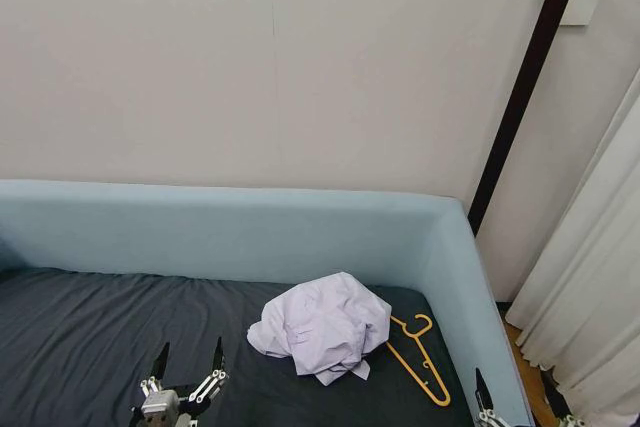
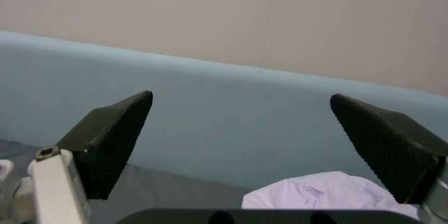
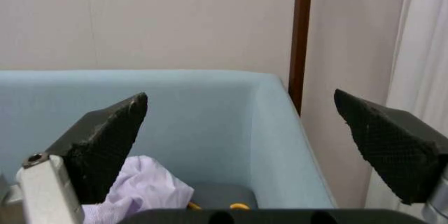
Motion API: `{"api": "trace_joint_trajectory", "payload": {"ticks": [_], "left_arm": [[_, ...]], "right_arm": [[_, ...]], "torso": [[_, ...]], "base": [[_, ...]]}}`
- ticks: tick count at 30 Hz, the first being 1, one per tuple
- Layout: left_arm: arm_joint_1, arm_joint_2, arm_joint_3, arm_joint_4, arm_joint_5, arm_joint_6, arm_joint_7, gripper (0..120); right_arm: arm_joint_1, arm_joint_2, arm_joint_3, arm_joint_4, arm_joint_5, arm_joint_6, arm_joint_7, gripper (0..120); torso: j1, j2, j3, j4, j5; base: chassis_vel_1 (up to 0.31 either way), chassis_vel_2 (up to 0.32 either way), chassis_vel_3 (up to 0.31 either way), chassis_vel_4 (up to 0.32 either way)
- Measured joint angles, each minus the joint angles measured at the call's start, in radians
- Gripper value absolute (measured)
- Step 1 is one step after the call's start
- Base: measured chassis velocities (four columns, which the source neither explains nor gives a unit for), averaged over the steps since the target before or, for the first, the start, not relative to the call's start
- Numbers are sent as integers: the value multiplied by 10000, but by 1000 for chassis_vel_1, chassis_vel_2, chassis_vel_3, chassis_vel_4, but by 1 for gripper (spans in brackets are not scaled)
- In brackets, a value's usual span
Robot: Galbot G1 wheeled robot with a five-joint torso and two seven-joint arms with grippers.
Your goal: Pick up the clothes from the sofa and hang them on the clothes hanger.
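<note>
Shirt (image 1: 320, 327) crumpled on sofa (image 1: 250, 232), hanger (image 1: 419, 378) beside; left gripper (image 1: 191, 344) fingers (image 1: 217, 355) spread.

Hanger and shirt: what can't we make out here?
- Orange hanger: head view, the side nearest the shirt is hidden under it; right wrist view, mostly blocked by the right gripper base.
- Shirt: crumpled, so collar and sleeves can't be told apart; left wrist view cuts it off at the edge.

Lilac shirt (image 1: 322, 327), crumpled: 1.
Orange clothes hanger (image 1: 420, 357): 1.
Blue sofa (image 1: 250, 232): 1.
Grippers: 2, namely left gripper (image 1: 190, 347) and right gripper (image 3: 240, 98).
Dark post (image 1: 520, 97): 1.
White curtain (image 1: 600, 277): 1.
</note>
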Motion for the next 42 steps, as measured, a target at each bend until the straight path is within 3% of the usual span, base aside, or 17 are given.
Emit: {"api": "trace_joint_trajectory", "payload": {"ticks": [14, 19, 30, 32, 35, 38, 42], "left_arm": [[-111, -501, 35, 123, 392, 113, 4, 99], [-158, -662, -8, 353, 459, 120, 24, 99], [102, -814, 42, 590, 873, -122, 64, 99], [123, -848, 45, 598, 905, -128, 66, 99], [187, -996, 64, 641, 1086, -157, 69, 99], [233, -1062, 74, 642, 1157, -169, 70, 99], [360, -1181, 60, 673, 1323, -207, 69, 99]], "right_arm": [[225, -465, -338, -184, 414, -455, 82, 100], [392, -1252, -590, -191, 1080, -1218, 302, 100], [1031, -4452, -1228, -256, 3446, -2991, 995, 100], [1162, -4709, -1301, -328, 3649, -3139, 1007, 100], [1963, -5754, -1684, -742, 4517, -3735, 1128, 100], [2572, -6242, -1891, -992, 4973, -4025, 1158, 100], [4202, -7430, -2652, -1742, 6600, -5298, 1230, 100]], "torso": [[-1, 0, 0, -2, 0], [0, 0, 0, -1, 0], [0, 0, 0, 0, 2], [0, -1, 0, -2, 2], [0, 0, 0, -4, 3], [0, 0, 1, 1, 4], [0, 0, 1, 0, -1]], "base": [[0, 0, 0, 0], [0, 0, 0, 0], [0, 0, 0, 0], [0, 0, 0, 0], [0, 0, 0, 0], [0, 0, 0, 0], [0, 0, 0, 0]]}}
